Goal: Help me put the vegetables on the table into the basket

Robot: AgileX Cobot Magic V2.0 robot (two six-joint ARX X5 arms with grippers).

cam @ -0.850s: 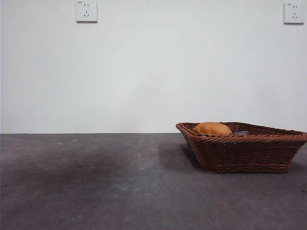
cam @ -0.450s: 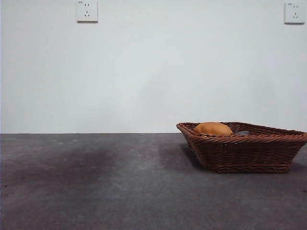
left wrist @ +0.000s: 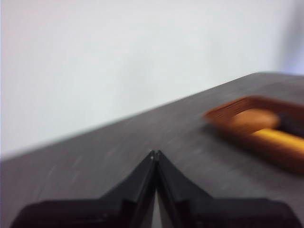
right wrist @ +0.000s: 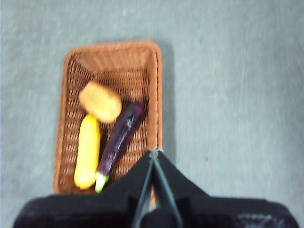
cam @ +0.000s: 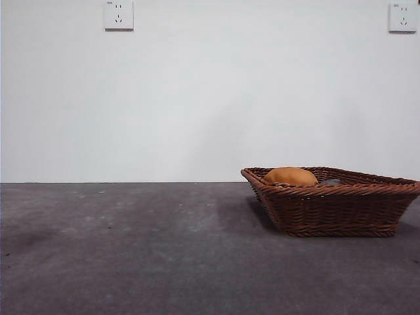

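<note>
Legible text, labels, brands, numbers: none. Wall socket (cam: 119,15), at 11 o'clock in the front view: small mark at its corner, too small to read. Second wall socket (cam: 401,18), at 1 o'clock: same, unreadable.

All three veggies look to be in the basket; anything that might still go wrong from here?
Little risk remains. The right gripper hangs shut above the basket rim, beside the eggplant; dropping lower might clip it. The left gripper, shut, is clear. Corn and potato sit well inside.
</note>
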